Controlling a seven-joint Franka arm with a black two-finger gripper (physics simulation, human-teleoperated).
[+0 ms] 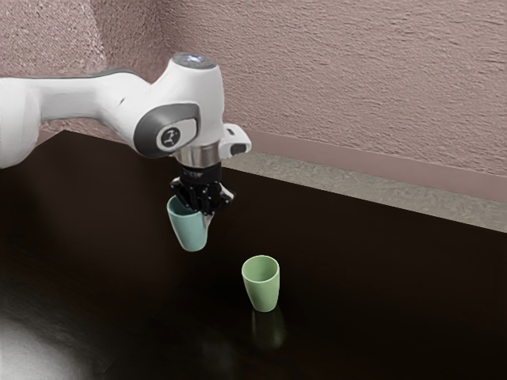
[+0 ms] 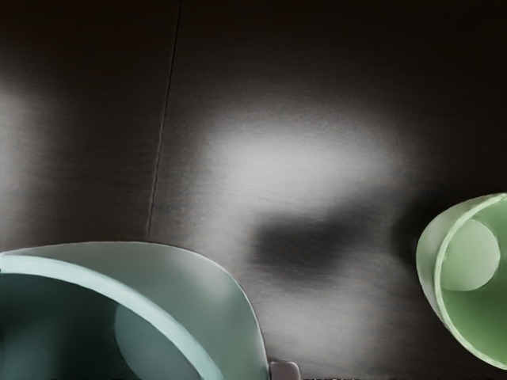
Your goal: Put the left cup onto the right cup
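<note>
A teal cup [image 1: 188,228] hangs in the air above the dark table, tilted a little, with my black gripper [image 1: 201,210] shut on its rim. The same teal cup [image 2: 119,317] appears large and blurred right under my hand in the wrist view. A light green cup [image 1: 261,283] stands upright on the table, lower and toward the exterior view's right of the held cup, apart from it. Its open mouth [image 2: 469,277] shows beside the teal cup in the wrist view.
The dark glossy table [image 1: 380,301] stretches wide around both cups. A pale ledge [image 1: 356,184] and a pink textured wall [image 1: 356,71] run behind the table's far edge.
</note>
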